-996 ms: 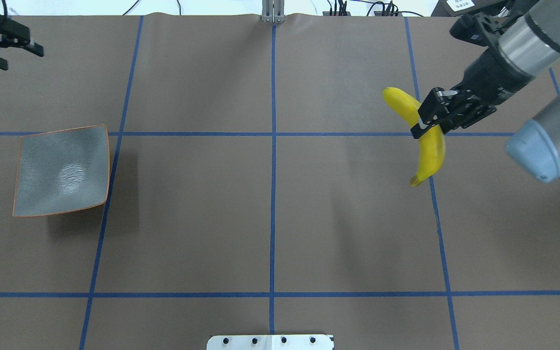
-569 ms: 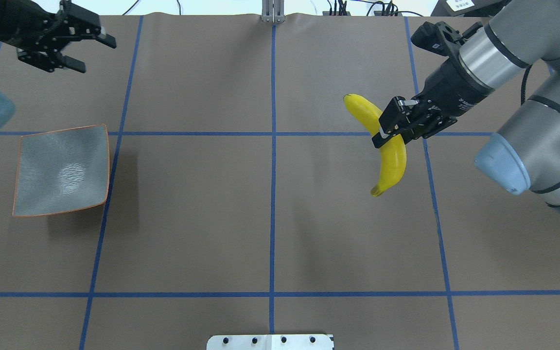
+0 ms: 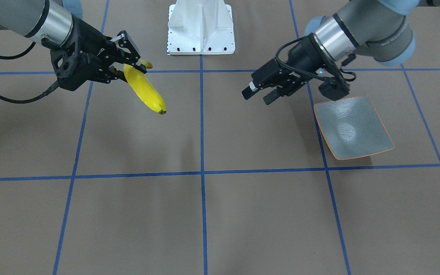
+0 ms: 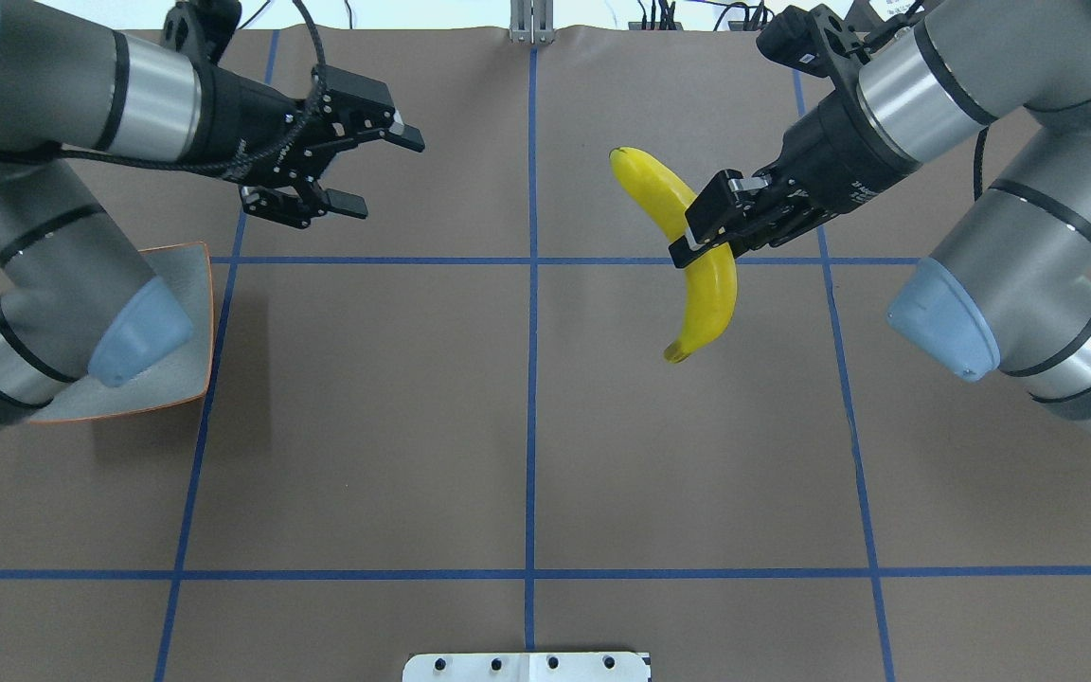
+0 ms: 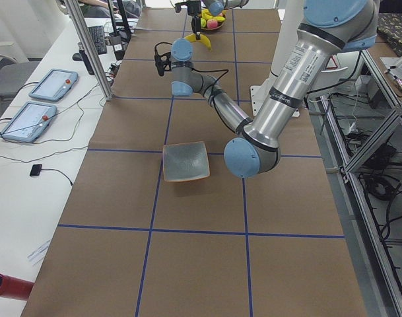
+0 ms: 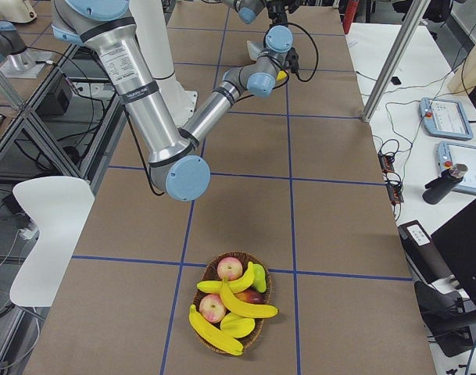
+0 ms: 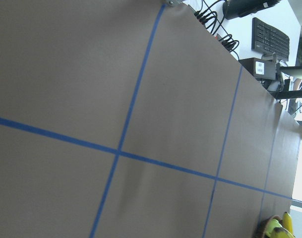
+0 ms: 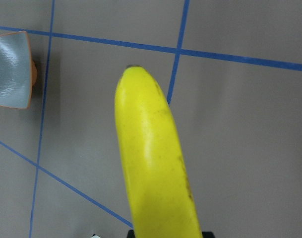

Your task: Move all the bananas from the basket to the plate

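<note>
Bare table (image 4: 394,407) separates the spread-fingered left gripper (image 4: 389,175) from the banana (image 4: 714,294) clamped in the right gripper (image 4: 702,223). The left arm (image 3: 357,23) looms beside the plate (image 3: 353,130).

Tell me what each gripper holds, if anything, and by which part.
The right gripper is shut on a banana, gripping it around its middle, with both ends sticking out free. The left gripper is open and holds nothing.

A table (image 4: 366,426) covered in brown paper is marked into squares by blue tape lines (image 4: 530,398). A grey-blue plate (image 3: 351,128) is seen at the right of the front-facing view, and a white mount (image 3: 201,30) at its top centre. A wicker basket (image 6: 258,334) is set at the bottom of the right-side view.
</note>
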